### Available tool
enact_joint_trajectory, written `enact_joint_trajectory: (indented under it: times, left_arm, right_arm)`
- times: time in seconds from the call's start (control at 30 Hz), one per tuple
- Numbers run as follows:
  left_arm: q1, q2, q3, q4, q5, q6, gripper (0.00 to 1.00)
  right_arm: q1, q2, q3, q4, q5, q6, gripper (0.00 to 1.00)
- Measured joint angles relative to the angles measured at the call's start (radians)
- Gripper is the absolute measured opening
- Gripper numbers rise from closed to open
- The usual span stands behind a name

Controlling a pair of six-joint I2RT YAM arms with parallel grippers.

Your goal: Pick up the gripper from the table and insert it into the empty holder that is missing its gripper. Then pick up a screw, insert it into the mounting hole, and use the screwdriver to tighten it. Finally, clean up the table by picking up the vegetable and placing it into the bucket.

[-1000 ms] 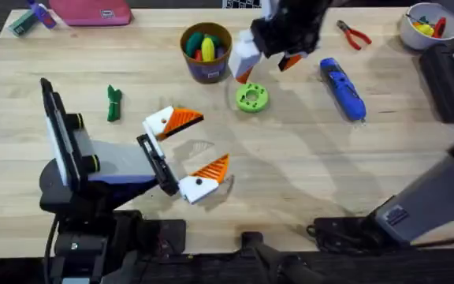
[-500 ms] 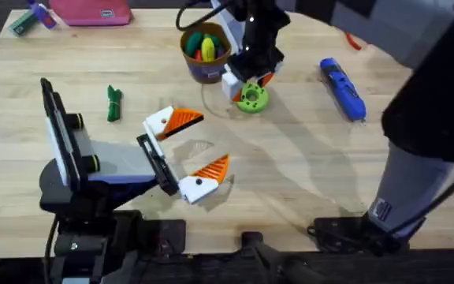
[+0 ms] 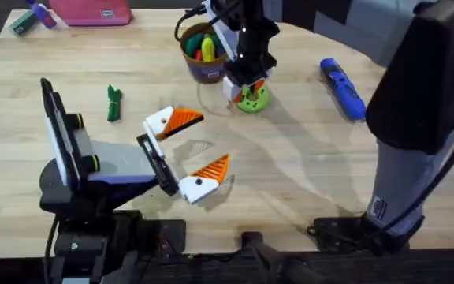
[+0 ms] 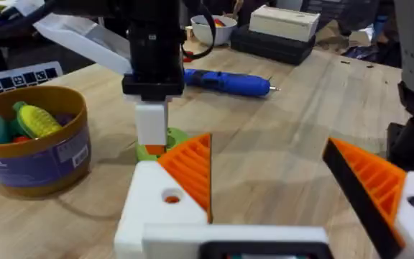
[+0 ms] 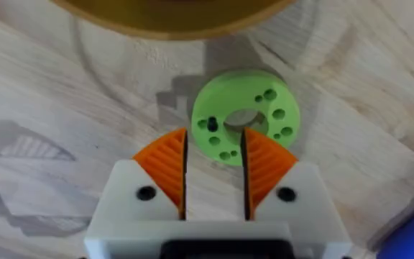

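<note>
Right gripper (image 3: 247, 85) hangs tip-down right over the green ring (image 3: 252, 98), which lies flat on the table (image 3: 306, 181) just beside the brown bucket (image 3: 205, 54). In the right wrist view its orange pads (image 5: 165, 167) stand a narrow gap apart, tips at the ring's near rim, nothing between them, bare wood showing through the gap. The ring has small holes around its face, one with a dark screw (image 5: 212, 125) standing in it. Left gripper (image 3: 186, 150) hangs above the table well away from the ring, on the near-left side, jaws spread wide with nothing held; both white holders carry orange wedges, one (image 3: 182, 119) closer to the ring, the other (image 3: 212, 169) closer to the front edge. Blue screwdriver (image 3: 342, 88) lies flat to the right of the ring, well apart, thin tip pointing away from the bucket as the left wrist view shows. Dark green vegetable (image 3: 113, 103) lies on the table far left of the ring, beyond the bucket, untouched. Bucket holds colourful toy produce. Cannot tell which piece is the loose gripper tip; no free one made out.
</note>
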Motion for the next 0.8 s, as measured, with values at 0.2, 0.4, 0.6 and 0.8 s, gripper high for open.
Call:
enact_joint_trajectory:
  times: [0.2,0.4,0.6,0.8]
  left_arm:
    - [0.0,0.0,0.0,0.0,0.0,0.0,0.985]
    - [0.0,0.0,0.0,0.0,0.0,0.0,0.985]
    - [0.0,0.0,0.0,0.0,0.0,0.0,0.985]
    - [0.0,0.0,0.0,0.0,0.0,0.0,0.985]
  right_arm:
    - [0.001,0.0,0.0,0.026,0.0,0.0,0.379]
    - [0.001,0.011,0.0,0.03,0.0,0.0,0.324]
    - [0.003,0.018,0.0,0.03,0.0,0.0,0.29]
    - [0.004,0.03,0.0,0.03,0.0,-0.001,0.234]
